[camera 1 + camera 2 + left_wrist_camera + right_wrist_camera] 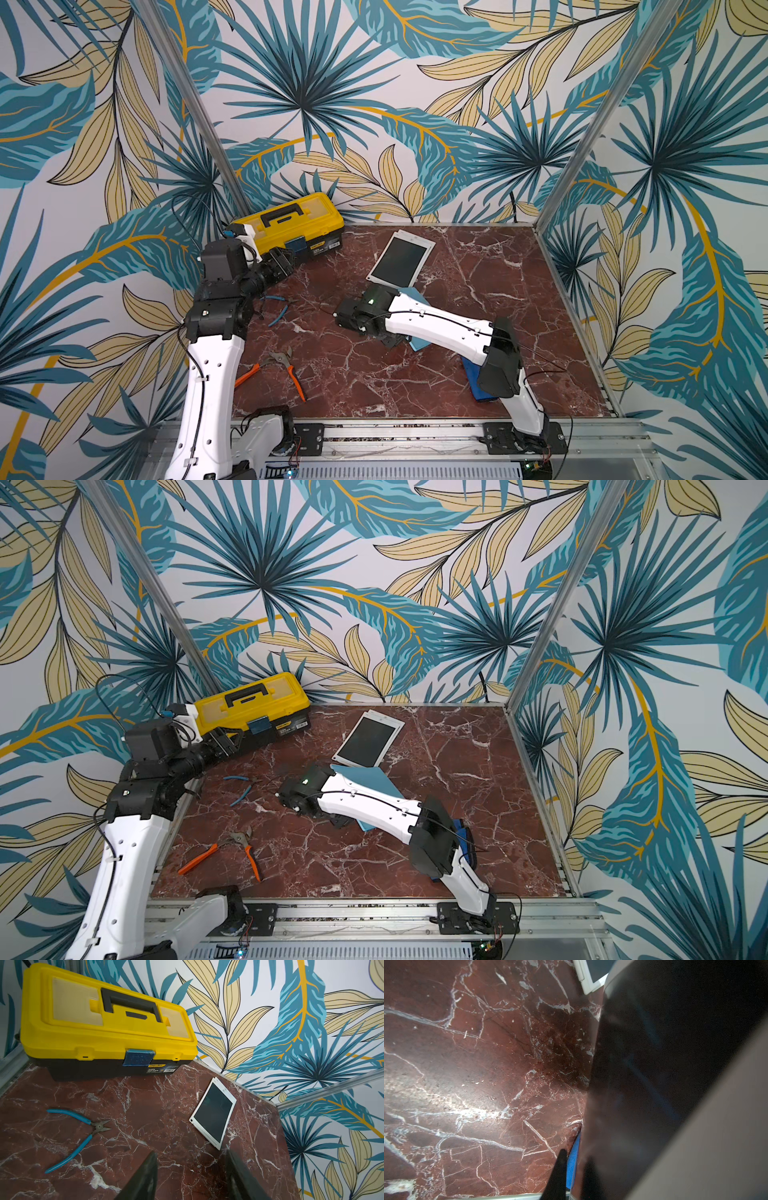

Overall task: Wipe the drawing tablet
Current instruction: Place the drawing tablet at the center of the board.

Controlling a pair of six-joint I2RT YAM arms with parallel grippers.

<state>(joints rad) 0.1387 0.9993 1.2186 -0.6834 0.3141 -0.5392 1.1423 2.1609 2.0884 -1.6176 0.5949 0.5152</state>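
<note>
Left wrist: drawing tablet (214,1114) on tabletop (145,1115)

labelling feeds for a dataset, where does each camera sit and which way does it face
both top views: high above the robot's base, looking down and back over the table to the wall; left arm, right arm and cloth show
left wrist: on the left arm, facing toolbox, cutters, tablet; open left claw shows
right wrist: on the right arm, facing the table; shut right claw shows
shared: tablet in all four
</note>
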